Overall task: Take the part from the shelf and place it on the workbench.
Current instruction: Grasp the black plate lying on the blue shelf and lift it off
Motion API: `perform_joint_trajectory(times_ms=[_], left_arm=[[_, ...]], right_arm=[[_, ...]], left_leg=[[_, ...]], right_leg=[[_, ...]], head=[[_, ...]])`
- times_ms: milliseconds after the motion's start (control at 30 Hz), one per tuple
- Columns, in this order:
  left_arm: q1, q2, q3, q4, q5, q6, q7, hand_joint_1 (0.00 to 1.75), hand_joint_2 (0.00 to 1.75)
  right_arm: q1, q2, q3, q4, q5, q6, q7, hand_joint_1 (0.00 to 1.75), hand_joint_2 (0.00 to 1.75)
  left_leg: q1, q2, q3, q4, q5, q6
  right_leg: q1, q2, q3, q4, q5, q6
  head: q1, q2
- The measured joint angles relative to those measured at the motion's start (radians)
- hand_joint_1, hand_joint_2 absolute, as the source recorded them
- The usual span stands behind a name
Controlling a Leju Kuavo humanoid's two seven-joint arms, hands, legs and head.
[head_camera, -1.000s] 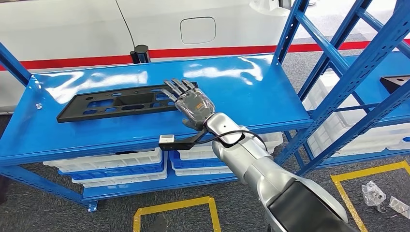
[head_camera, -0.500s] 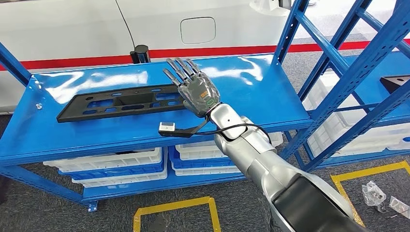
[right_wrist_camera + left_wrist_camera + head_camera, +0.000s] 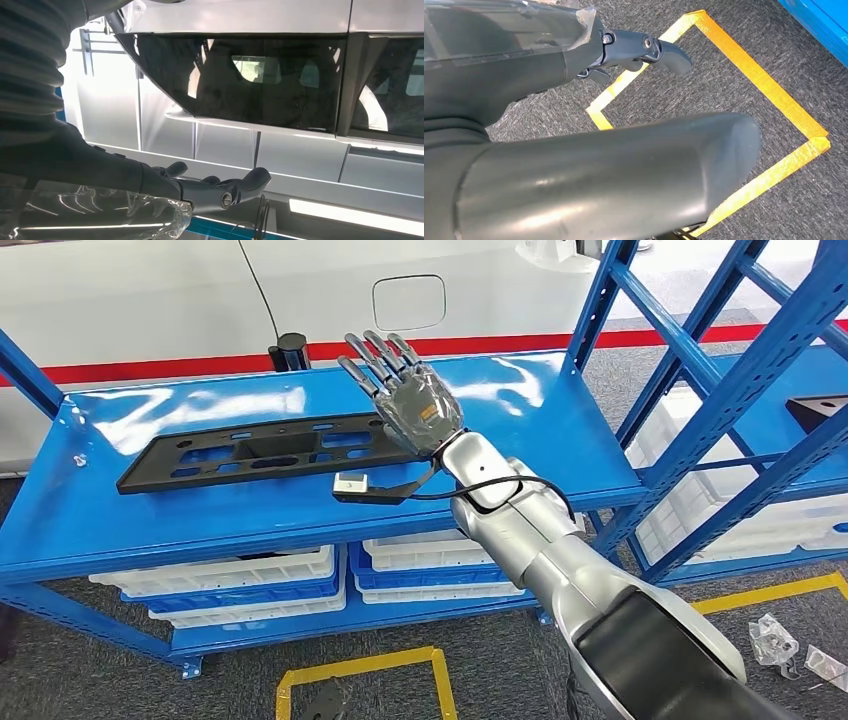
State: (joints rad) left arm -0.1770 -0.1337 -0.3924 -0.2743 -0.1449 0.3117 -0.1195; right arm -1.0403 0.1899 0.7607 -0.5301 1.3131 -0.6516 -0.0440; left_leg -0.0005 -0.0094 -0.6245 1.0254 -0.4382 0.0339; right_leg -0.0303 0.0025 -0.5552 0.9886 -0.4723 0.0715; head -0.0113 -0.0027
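Part's [image 3: 270, 450] right end behind right robot hand [image 3: 405, 400].

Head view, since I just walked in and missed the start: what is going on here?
The robot is reaching for a long black part lying flat on the blue shelf. Its right hand is raised above the part's near end, fingers spread and holding nothing. The part is not yet gripped. The left hand hangs low over grey carpet marked with yellow tape, also empty.
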Motion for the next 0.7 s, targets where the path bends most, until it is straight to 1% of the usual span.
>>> perform_joint_trajectory(times_ms=[100, 200, 267, 300, 333, 367, 400, 467, 500, 533, 567, 600, 633, 667, 700], left_arm=[[0.0, 0.001, 0.006, 0.0, 0.001, 0.0, 0.0, 0.0, 0.0], [0.0, 0.003, 0.009, 0.0, 0.002, 0.001, 0.0, 0.0, 0.0], [0.0, 0.004, 0.011, 0.0, 0.002, 0.002, 0.0, 0.0, 0.0], [0.0, 0.005, 0.011, 0.0, 0.003, 0.002, 0.0, 0.0, 0.0], [0.0, 0.005, 0.012, 0.0, 0.003, 0.003, -0.001, 0.0, 0.0], [-0.001, 0.006, 0.012, 0.0, 0.004, 0.004, -0.001, 0.0, 0.0], [-0.001, 0.005, 0.013, 0.0, 0.004, 0.004, -0.001, 0.0, 0.0], [-0.001, 0.004, 0.013, 0.0, 0.005, 0.005, -0.001, 0.0, 0.0], [-0.001, 0.004, 0.013, 0.0, 0.006, 0.005, -0.001, 0.0, 0.0], [0.0, 0.003, 0.014, 0.0, 0.007, 0.005, -0.001, 0.0, 0.0], [0.0, 0.003, 0.014, 0.0, 0.007, 0.005, -0.001, 0.0, 0.0], [0.001, 0.003, 0.014, 0.0, 0.007, 0.005, -0.001, 0.0, 0.0], [0.001, 0.003, 0.014, 0.0, 0.008, 0.005, -0.001, 0.0, 0.0], [0.001, 0.002, 0.014, 0.0, 0.007, 0.005, -0.001, 0.0, 0.0], [0.0, 0.001, 0.014, 0.0, 0.007, 0.005, -0.001, 0.0, 0.0]], right_arm=[[-0.001, 0.003, 0.0, 0.003, 0.001, -0.001, -0.004, 0.0, 1.75], [-0.002, 0.007, 0.0, 0.005, 0.001, -0.001, -0.005, 0.0, 1.75], [-0.003, 0.009, 0.0, 0.006, 0.001, -0.001, -0.006, 0.0, 1.75], [-0.003, 0.009, 0.0, 0.006, 0.001, -0.002, -0.007, 0.0, 1.75], [-0.003, 0.01, 0.0, 0.006, 0.002, -0.002, -0.007, 0.0, 1.75], [-0.004, 0.01, 0.0, 0.006, 0.002, -0.002, -0.008, 0.0, 1.75], [-0.006, 0.01, 0.0, 0.007, 0.002, -0.003, -0.008, 0.0, 1.75], [-0.006, 0.01, 0.0, 0.008, 0.002, -0.003, -0.008, 0.0, 1.75], [-0.003, 0.01, 0.0, 0.01, 0.002, -0.003, -0.008, 0.0, 1.75], [0.0, 0.009, 0.0, 0.012, 0.002, -0.003, -0.008, 0.0, 1.75], [0.002, 0.008, 0.0, 0.013, 0.002, -0.003, -0.008, 0.0, 1.75], [0.003, 0.007, 0.0, 0.014, 0.002, -0.003, -0.008, 0.0, 1.75], [0.003, 0.007, -0.001, 0.015, 0.002, -0.003, -0.008, 0.0, 1.75], [0.002, 0.007, -0.001, 0.015, 0.002, -0.003, -0.008, 0.0, 1.75], [0.001, 0.008, -0.001, 0.016, 0.002, -0.003, -0.008, 0.0, 1.75]], left_leg=[[-0.004, 0.0, 0.0, 0.001, -0.001, 0.001], [-0.009, 0.0, 0.0, 0.001, -0.003, 0.005], [-0.012, 0.0, -0.001, -0.001, -0.007, 0.012], [-0.012, 0.0, 0.003, -0.003, -0.008, 0.018], [-0.01, 0.0, 0.008, -0.007, -0.009, 0.024], [-0.008, 0.001, 0.013, -0.009, -0.01, 0.029], [-0.007, 0.002, 0.019, -0.011, -0.01, 0.033], [-0.007, 0.004, 0.024, -0.012, -0.012, 0.037], [-0.008, 0.003, 0.026, -0.012, -0.015, 0.038], [-0.01, 0.003, 0.029, -0.012, -0.018, 0.037], [-0.011, 0.002, 0.034, -0.012, -0.021, 0.036], [-0.012, 0.001, 0.041, -0.012, -0.026, 0.033], [-0.012, 0.0, 0.048, -0.012, -0.033, 0.029], [-0.012, 0.0, 0.056, -0.011, -0.039, 0.025], [-0.013, 0.001, 0.06, -0.012, -0.044, 0.02]], right_leg=[[-0.002, 0.0, 0.0, -0.001, 0.0, 0.0], [-0.007, 0.0, 0.0, -0.002, 0.001, 0.003], [-0.01, 0.0, 0.002, 0.0, 0.005, 0.012], [-0.01, 0.0, 0.003, 0.004, 0.007, 0.016], [-0.011, -0.001, -0.001, 0.014, 0.005, 0.019], [-0.01, -0.001, -0.013, 0.037, -0.004, 0.016], [-0.009, -0.002, -0.037, 0.078, -0.021, 0.01], [-0.004, -0.002, -0.113, 0.209, -0.065, -0.002], [-0.001, -0.002, -0.152, 0.268, -0.081, -0.005], [0.002, -0.002, -0.177, 0.3, -0.085, -0.005], [0.004, -0.002, -0.183, 0.29, -0.072, -0.002], [0.006, -0.002, -0.171, 0.246, -0.045, 0.003], [0.007, -0.002, -0.144, 0.174, -0.007, 0.007], [0.01, -0.003, -0.12, 0.108, 0.021, 0.005], [0.013, -0.004, -0.1, 0.06, 0.036, -0.004]], head=[[0.0, 0.0], [0.0, 0.0], [0.0, 0.0], [0.0, 0.0], [0.001, 0.0], [0.002, 0.0], [0.004, 0.0], [0.006, 0.0], [0.006, 0.0], [0.006, 0.0], [0.007, 0.0], [0.006, 0.0], [0.007, 0.0], [0.006, 0.0], [0.005, 0.0]])
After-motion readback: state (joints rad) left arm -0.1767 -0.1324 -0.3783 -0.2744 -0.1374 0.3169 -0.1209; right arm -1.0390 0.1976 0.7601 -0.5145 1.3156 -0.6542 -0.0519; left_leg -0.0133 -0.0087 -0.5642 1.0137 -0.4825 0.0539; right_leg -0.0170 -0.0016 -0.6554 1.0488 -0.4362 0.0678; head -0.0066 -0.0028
